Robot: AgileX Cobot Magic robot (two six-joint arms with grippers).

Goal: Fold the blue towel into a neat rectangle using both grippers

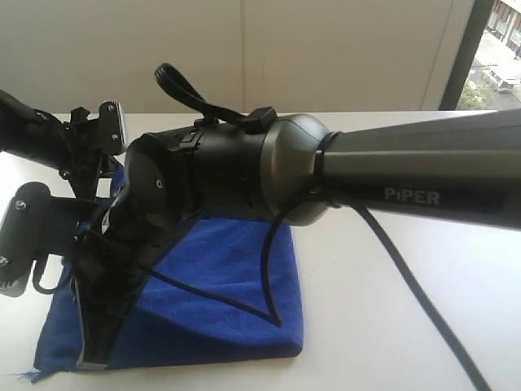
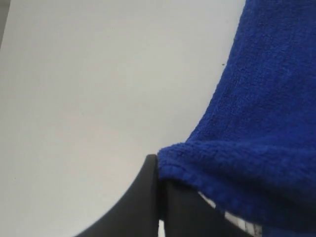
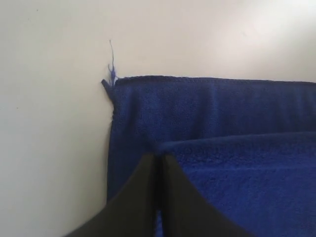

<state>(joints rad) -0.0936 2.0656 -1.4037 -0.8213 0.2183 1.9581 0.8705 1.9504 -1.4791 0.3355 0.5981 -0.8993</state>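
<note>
The blue towel point(image 1: 220, 301) lies folded on the white table, with a frayed thread at its near left corner. My right gripper point(image 1: 94, 358) reaches across from the right on the arm lettered PIPER point(image 1: 411, 195) and comes down near that corner. In the right wrist view the right gripper point(image 3: 157, 157) is shut on the corner of the upper towel layer point(image 3: 237, 177), above the lower layer point(image 3: 197, 103). My left gripper point(image 2: 159, 163) is shut on a lifted towel corner point(image 2: 266, 98) that drapes over one finger. In the exterior view the left gripper is partly hidden behind the right arm.
The left arm's black body and cables point(image 1: 32, 220) crowd the far left of the table. Bare white tabletop point(image 1: 407, 309) stretches right of the towel. A pale wall point(image 1: 285, 49) stands behind, with a window point(image 1: 498, 49) at the far right.
</note>
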